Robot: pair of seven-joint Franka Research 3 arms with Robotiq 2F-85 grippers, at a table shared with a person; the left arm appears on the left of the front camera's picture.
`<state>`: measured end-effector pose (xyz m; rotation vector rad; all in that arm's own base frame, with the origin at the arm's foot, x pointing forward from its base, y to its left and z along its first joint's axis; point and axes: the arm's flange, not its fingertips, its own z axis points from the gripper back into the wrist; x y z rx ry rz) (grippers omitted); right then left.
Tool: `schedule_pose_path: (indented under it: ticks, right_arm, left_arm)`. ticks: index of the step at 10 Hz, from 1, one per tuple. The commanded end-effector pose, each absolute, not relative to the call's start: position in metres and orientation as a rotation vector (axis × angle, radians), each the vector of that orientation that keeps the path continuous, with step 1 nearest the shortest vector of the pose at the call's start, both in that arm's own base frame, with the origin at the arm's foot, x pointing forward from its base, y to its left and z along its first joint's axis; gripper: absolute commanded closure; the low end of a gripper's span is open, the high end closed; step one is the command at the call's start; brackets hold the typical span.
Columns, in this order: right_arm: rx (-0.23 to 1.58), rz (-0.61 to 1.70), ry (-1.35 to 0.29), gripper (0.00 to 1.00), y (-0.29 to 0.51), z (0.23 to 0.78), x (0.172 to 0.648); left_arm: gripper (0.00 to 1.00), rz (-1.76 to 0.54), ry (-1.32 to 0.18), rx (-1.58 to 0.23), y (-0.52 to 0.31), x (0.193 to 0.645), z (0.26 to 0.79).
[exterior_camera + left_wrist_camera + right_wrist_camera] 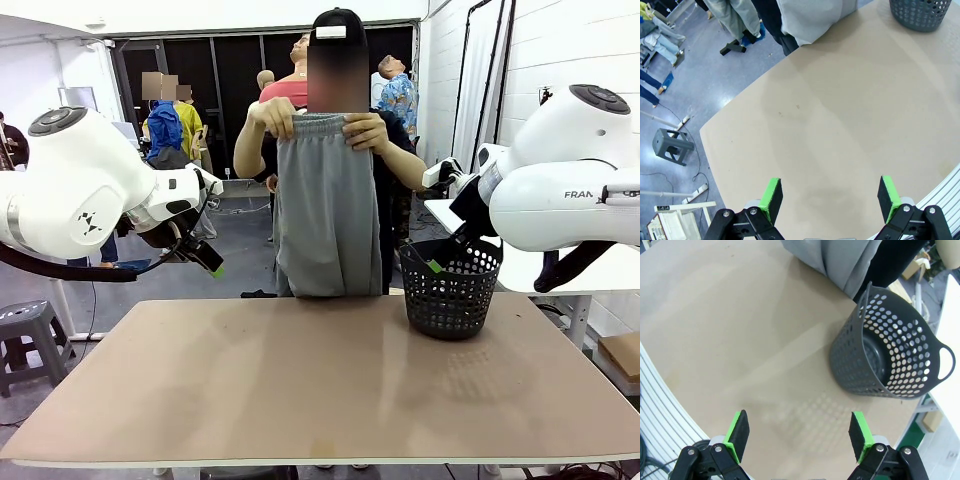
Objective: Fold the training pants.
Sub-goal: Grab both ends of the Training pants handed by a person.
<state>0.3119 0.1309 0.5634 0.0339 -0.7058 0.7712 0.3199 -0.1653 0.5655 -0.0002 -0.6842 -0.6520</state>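
Pants (328,205): I see them hanging from the person's hands (366,130) at the table's (300,390) 12 o'clock, hems perhaps touching it.
Left gripper (830,189): jaws wide, empty.
Right gripper (799,421): jaws wide, empty; basket (890,355) at 2 o'clock.

A robotics lab: 2 white robot arms (75,190) flank a worktable (300,385).

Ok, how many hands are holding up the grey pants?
2. Both are the person's: one hand grips the picture-left end of the waistband of the training pants, and the other hand grips the picture-right end.
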Motion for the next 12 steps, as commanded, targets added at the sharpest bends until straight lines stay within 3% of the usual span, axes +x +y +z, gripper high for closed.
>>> schedule_pose_path:
  ticks: [1,12]
  right_arm:
    - [0.034,0.770,-0.705,0.00,0.1305,0.5632,0.3121]
    - [0.034,0.770,-0.705,0.00,0.1305,0.5632,0.3121]
  left_arm:
    - [0.00,-0.660,-0.694,0.001,-0.1653,0.3198,0.5660]
    - [0.00,-0.660,-0.694,0.001,-0.1653,0.3198,0.5660]
